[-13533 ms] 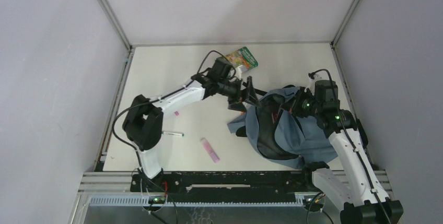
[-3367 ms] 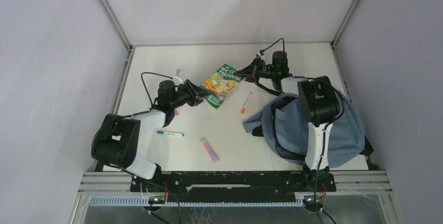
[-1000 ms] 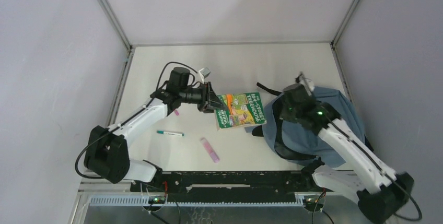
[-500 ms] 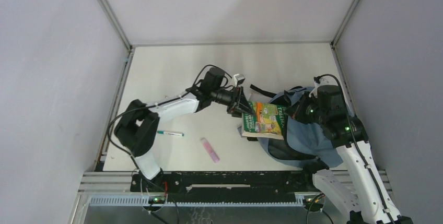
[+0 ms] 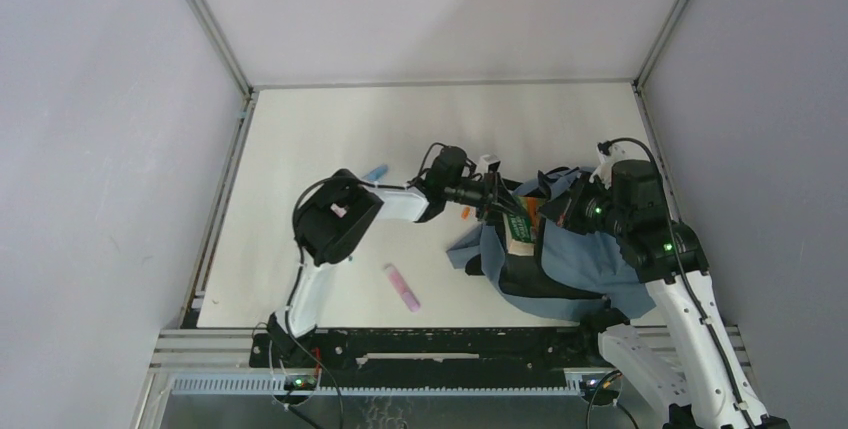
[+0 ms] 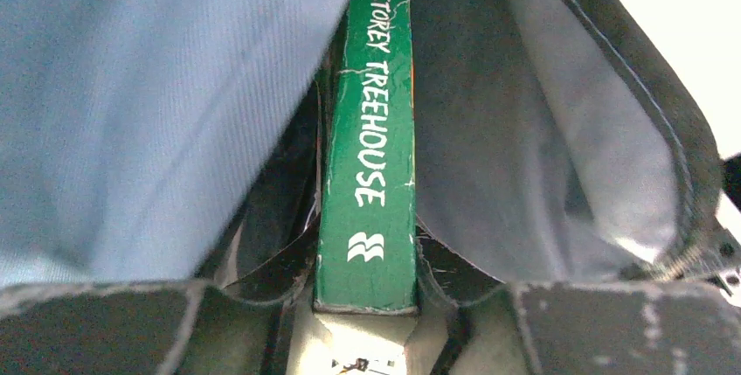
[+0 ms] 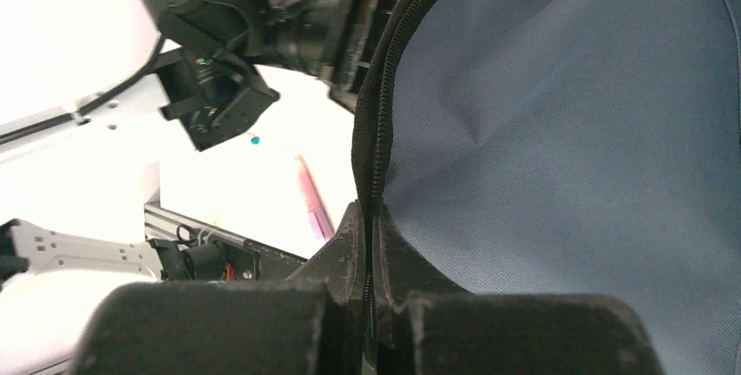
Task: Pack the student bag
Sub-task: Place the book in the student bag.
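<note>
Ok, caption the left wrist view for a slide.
Left gripper holds a green book, spine toward the camera, between the walls of the blue bag.

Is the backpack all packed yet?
Not yet. The blue backpack is already unzipped. Right now the left tool holds the green Treehouse book partway inside it, while the right tool pinches the zip edge to hold it open. Still out on the table: a pink marker, an orange pen and a blue pen.
</note>
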